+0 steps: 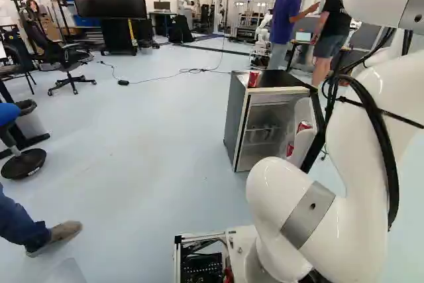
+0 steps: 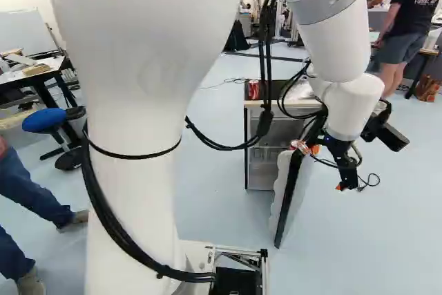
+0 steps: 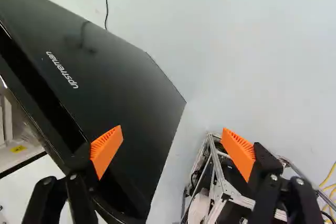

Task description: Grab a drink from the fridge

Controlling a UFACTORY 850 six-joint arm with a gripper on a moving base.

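My gripper point(image 2: 327, 168) is beside the swung-out fridge door point(image 2: 286, 198) in the right base view. In the wrist view the gripper point(image 3: 173, 150) stands open with nothing between its pads. One pad point(image 3: 107, 148) overlaps the door's black outer face point(image 3: 121, 95); the other pad point(image 3: 239, 151) is past the door's edge, over the base frame. Whether a finger touches the door, I cannot tell. The fridge point(image 1: 236, 120) stands open, showing its shelves. Red cans point(image 1: 303, 126) sit in the door's inner side, partly hidden by my arm. Another red can point(image 1: 254, 79) stands on the fridge top.
The frame of my own base point(image 3: 215, 169) lies below the gripper. A loose cable point(image 2: 369, 182) is on the floor past the door. At the left of the left base view are an office chair point(image 1: 66, 64) and a stool point(image 1: 24, 164). Another robot point(image 1: 262, 34) stands behind the fridge.
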